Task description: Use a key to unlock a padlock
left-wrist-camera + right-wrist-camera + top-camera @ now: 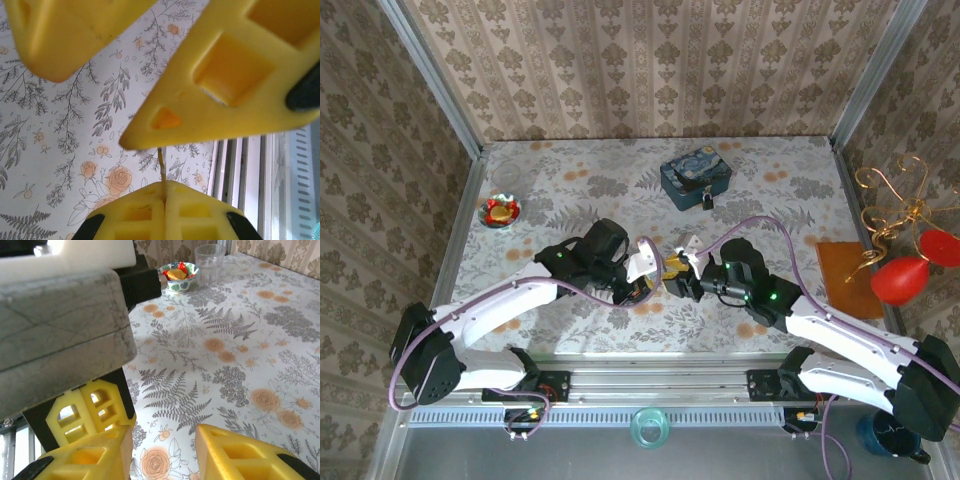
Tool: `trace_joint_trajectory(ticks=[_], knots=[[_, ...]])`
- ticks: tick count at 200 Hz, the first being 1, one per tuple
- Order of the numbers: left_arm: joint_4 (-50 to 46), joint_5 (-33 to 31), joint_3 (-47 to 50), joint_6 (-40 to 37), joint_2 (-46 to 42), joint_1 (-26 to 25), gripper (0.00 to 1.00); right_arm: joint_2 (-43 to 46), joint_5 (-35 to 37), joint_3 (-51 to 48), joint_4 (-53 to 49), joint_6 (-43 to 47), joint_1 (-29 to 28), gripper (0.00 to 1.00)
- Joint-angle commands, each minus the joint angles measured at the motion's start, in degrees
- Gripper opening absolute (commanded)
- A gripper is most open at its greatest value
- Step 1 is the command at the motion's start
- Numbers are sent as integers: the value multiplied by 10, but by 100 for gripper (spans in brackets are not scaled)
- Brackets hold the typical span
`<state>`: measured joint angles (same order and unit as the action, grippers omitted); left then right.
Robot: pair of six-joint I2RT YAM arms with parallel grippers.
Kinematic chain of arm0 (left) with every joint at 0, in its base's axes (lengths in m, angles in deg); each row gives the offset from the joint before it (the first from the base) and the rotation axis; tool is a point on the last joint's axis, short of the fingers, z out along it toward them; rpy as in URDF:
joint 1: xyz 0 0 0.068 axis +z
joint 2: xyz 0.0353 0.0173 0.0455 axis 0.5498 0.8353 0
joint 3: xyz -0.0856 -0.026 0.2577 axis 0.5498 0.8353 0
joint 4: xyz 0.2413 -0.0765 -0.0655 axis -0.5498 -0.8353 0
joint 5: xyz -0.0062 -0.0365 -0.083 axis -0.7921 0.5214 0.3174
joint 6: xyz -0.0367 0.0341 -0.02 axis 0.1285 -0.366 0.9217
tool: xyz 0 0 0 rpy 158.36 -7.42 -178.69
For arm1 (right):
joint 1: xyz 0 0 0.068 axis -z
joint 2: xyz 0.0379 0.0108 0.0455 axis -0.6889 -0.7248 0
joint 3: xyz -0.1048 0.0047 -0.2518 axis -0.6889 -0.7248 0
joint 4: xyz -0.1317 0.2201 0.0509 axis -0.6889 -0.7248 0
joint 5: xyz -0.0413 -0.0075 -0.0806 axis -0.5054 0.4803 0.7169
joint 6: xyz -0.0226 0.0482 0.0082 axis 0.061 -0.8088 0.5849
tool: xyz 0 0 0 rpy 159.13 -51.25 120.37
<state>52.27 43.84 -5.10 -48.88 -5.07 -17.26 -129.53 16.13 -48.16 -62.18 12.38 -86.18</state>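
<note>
While the left gripper (164, 189) is clamped shut on the key (162, 167), the right gripper (164, 440) faces it tip to tip, fingers partly open. The key's free end stops at the edge of one right finger (180, 107). The padlock (705, 201) sits against the tin (692, 172), well beyond both tips. Beneath the grippers lies a floral tablecloth (790, 200). Damask wallpaper (650, 70) lines the walls beyond and to both sides.
</note>
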Motion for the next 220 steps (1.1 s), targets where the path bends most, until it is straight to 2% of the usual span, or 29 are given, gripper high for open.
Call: trace_joint_trajectory(ticks=[1,35,93,141,220], knots=[[-15,2,-17,-17,-1,-4,0,24,-14,16,-38,-38,1,39],[-34,-1,-25,-24,9,-6,0,37,-55,18,-62,-77,2,39],[-59,1,-40,-36,19,-14,0,22,-130,27,-71,-67,5,37],[-63,5,-39,-40,13,-17,0,-1,-146,39,-89,-42,8,27],[-69,10,-36,-50,10,-17,0,-8,-143,36,-113,-13,13,27]])
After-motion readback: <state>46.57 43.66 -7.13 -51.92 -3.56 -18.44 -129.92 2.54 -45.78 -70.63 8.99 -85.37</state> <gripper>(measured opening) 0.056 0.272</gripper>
